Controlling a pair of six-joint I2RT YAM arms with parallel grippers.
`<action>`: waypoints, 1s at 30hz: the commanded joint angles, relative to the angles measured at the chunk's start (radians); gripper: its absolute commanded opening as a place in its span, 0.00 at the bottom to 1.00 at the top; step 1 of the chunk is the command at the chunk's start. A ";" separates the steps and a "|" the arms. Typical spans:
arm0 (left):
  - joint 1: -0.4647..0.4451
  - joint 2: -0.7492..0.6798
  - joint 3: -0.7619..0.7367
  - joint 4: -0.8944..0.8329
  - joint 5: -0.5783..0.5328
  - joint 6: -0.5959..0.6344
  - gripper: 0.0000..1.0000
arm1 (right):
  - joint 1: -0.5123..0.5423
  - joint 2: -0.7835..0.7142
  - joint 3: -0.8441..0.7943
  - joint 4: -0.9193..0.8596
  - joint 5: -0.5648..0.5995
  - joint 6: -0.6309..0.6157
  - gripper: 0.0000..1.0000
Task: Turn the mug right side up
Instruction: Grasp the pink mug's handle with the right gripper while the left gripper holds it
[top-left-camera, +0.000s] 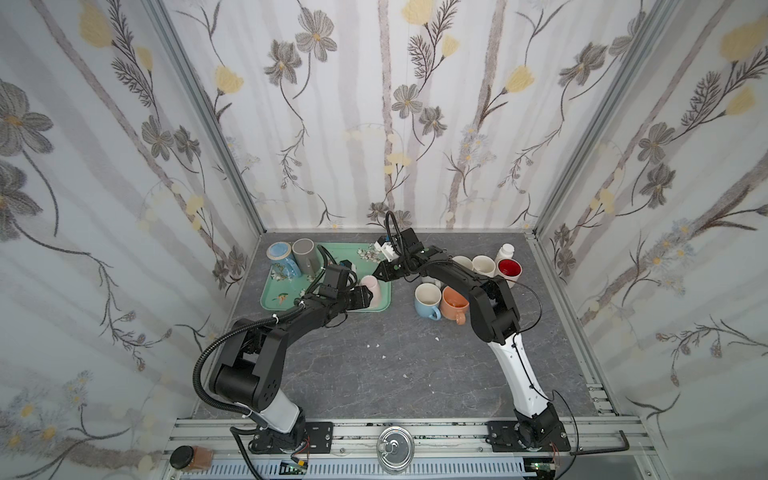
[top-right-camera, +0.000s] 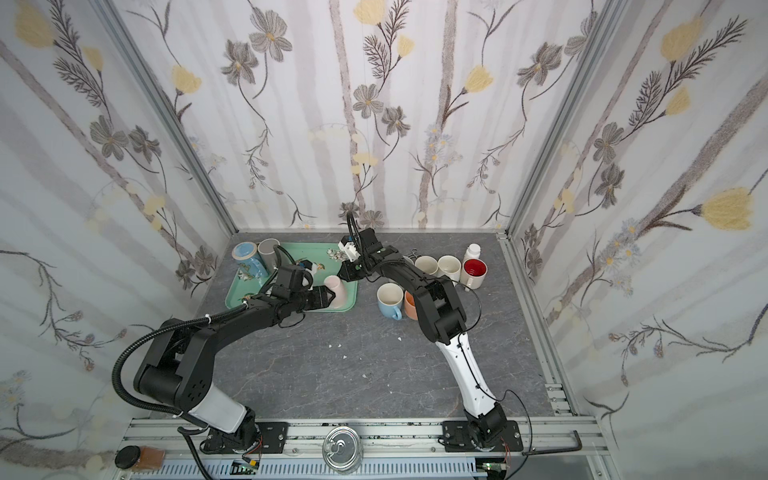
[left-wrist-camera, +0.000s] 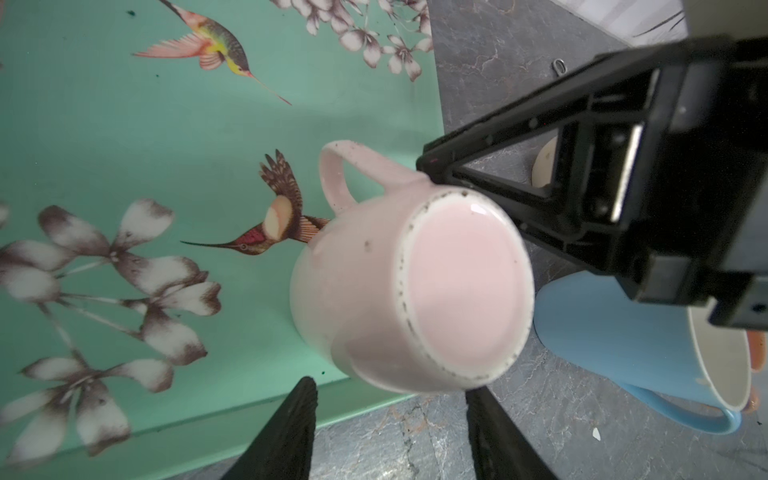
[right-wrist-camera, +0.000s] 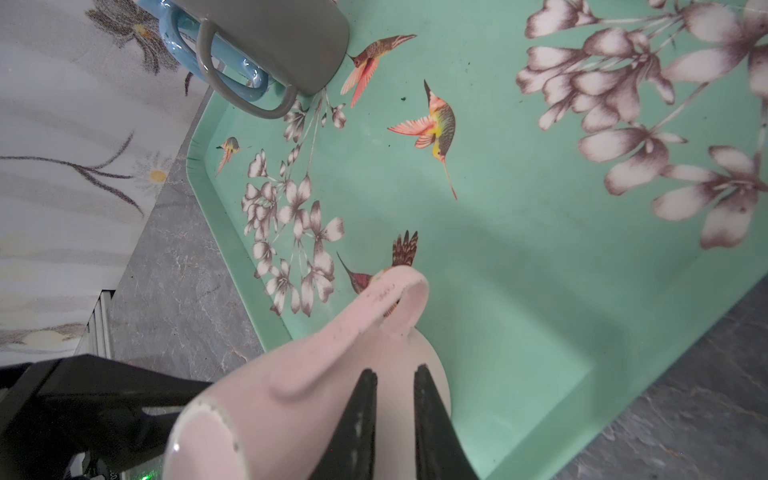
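Pink ceramic mug (left-wrist-camera: 374, 291) is tipped base-up on green floral tray (right-wrist-camera: 519, 311); left gripper (left-wrist-camera: 390, 386) is spread, right gripper (right-wrist-camera: 395, 370) is slightly open.

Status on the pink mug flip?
Left end effector open, not gripping. Right end effector beside pink mug near its handle. Mug bottom-up, tilted, over green tray corner. Blue mug close alongside.

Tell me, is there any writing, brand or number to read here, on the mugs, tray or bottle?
No text can be read.
The green tray shows only printed birds and flowers; the pink mug only dark specks; the white bottle is too small to show any label.
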 joint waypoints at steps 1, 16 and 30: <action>0.020 -0.008 0.003 0.013 -0.017 0.013 0.56 | 0.009 -0.024 -0.025 -0.006 -0.006 -0.030 0.18; 0.169 -0.076 0.035 -0.035 0.009 0.052 0.56 | 0.057 -0.107 -0.159 0.079 0.034 0.012 0.17; 0.302 0.065 0.089 0.048 0.260 -0.029 0.44 | 0.046 -0.115 -0.095 0.105 0.141 0.064 0.22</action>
